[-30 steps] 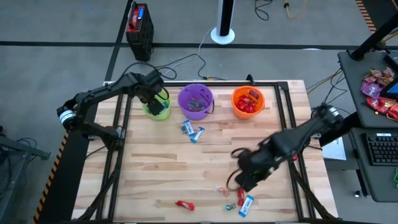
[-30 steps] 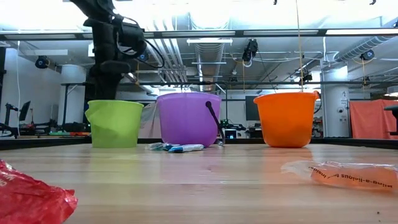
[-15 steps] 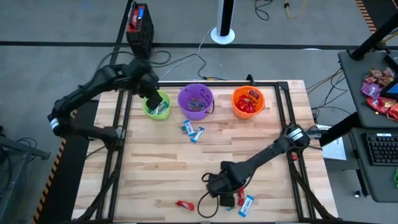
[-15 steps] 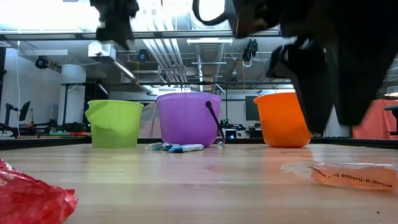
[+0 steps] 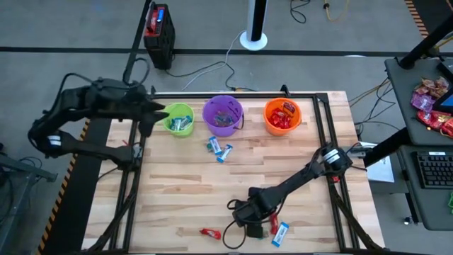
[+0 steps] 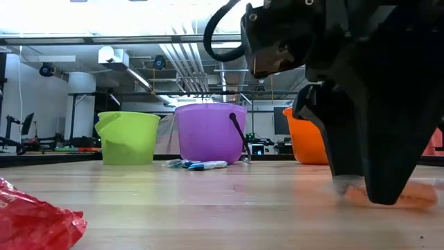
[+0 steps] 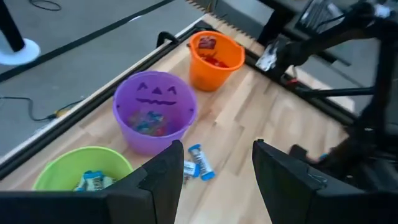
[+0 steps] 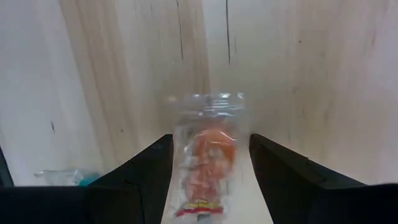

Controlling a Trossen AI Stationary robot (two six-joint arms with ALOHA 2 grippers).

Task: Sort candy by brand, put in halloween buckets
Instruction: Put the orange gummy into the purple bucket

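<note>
Clear-wrapped orange candy (image 8: 209, 155) flat on the wooden table (image 5: 184, 191), near edge, right of centre, lying between the spread fingers (image 8: 283, 180) of the right gripper (image 5: 244, 221); fingers lowered to either side of the wrapper, not closed on it, nothing lifted. Same candy partly hidden behind the gripper body in the low view (image 6: 416, 193). Just right of that gripper: one red candy (image 5: 274, 224) and one blue-and-white candy (image 5: 281, 233). Left of it, near the table's near edge: a red-wrapped candy (image 5: 209, 233). Two blue-and-white candies (image 5: 219, 149) lying together just in front of the purple bucket (image 5: 223, 115). Three buckets in a row along the far edge: lime green bucket (image 5: 178, 118) on the left holding blue-and-white pieces, purple in the middle holding small clear-wrapped pieces, orange bucket (image 5: 282, 115) on the right holding red pieces. Left gripper (image 5: 150, 117) raised at the far left corner, just left of the green bucket, fingers (image 7: 165, 180) apart and empty. Beyond the table on the right: a side desk with a heap of pink-red candy bags (image 5: 432, 103).
</note>
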